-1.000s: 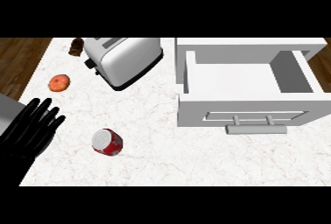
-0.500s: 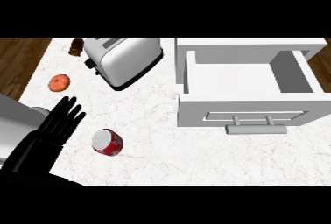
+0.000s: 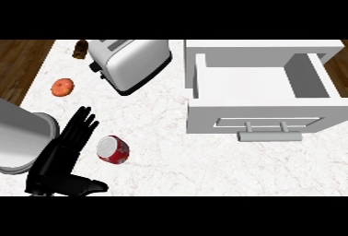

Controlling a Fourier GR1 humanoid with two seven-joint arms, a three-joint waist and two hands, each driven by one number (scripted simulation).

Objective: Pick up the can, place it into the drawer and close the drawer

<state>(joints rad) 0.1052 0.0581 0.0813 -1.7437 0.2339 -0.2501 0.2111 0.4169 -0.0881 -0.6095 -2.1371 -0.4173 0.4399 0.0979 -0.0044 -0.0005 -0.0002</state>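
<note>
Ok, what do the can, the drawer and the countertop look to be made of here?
The can looks like painted metal: red glossy body, pale silvery end. The drawer, open, seems matte white painted wood or laminate, with a plain bar handle of brushed grey metal, probably. The countertop reads as polished white marble or marble-look stone, from its faint grey veining.

A red can (image 3: pixel 113 150) with a silvery top stands upright on the white marbled worktop (image 3: pixel 163 161), towards the near left corner, its pale end facing up. Over by the far right edge the white drawer (image 3: pixel 262 94) stands pulled wide open, its bar handle (image 3: pixel 269 135) facing the near edge.
</note>
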